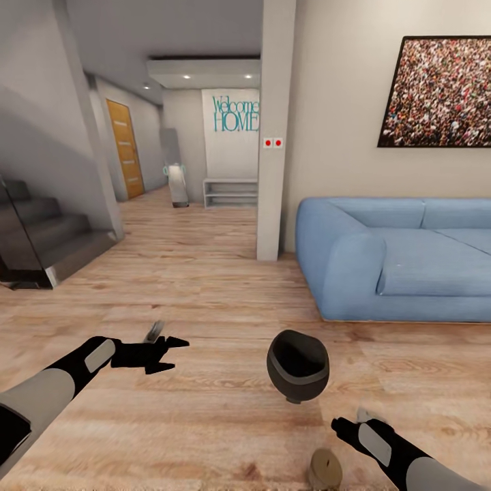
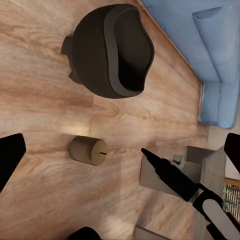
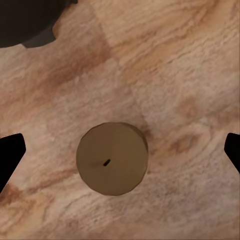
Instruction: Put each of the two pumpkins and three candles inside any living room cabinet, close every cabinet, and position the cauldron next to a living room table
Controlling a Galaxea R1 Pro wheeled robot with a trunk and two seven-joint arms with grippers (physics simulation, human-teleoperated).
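Right wrist view: stubby beige candle

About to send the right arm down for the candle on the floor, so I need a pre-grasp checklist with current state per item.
1. Candle upright, wick up, on the wooden floor: ok.
2. Candle lies between the right gripper fingertips in the right wrist view: ok.
3. Right jaws spread wider than the candle: ok.
4. Cauldron stands apart from the candle, floor showing between them: ok.
5. Left gripper open, holding nothing, off to the side of the candle: ok.
6. Height of the right gripper above the candle: cannot tell.
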